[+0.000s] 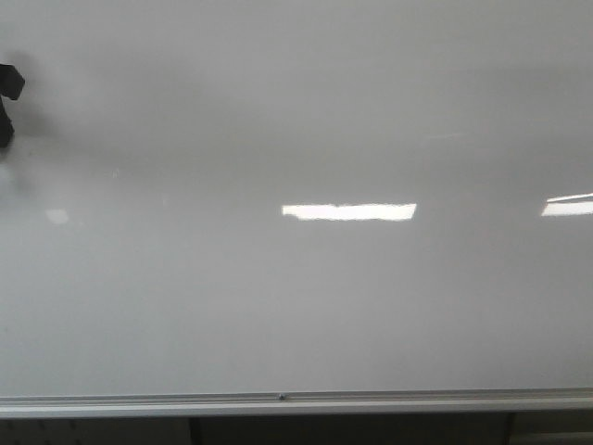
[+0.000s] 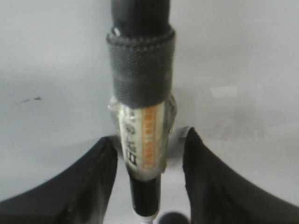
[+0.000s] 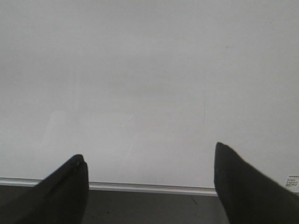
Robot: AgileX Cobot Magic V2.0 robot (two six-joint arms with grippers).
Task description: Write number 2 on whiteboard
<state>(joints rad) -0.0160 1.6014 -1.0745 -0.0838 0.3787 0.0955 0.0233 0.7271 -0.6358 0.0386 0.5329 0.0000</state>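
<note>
Glossy white-grey was pretty much all you could see: the whiteboard [image 1: 296,306] filled the front view, with its silver metal frame [image 1: 278,402] running along the lower edge and a couple of bright light reflections [image 1: 348,211] on the surface. No number 2 was visible anywhere on it in any view, just blank board (plus a tiny dark smudge [image 2: 31,99] in the left wrist view, too small to tell what it was).

The left hand [image 2: 145,154] was clamped on a marker [image 2: 142,140], black barrel with a dark fabric wrap and an orange-printed label under clear tape, its fingers [image 2: 88,186] pressed in on both sides. In the front view only a dark bit of that hand [image 1: 7,102] poked in at the far left edge, up near the board.

The right hand [image 3: 149,186] was spread wide apart with nothing in it, its fingers [image 3: 65,186] facing the board just above the frame.
</note>
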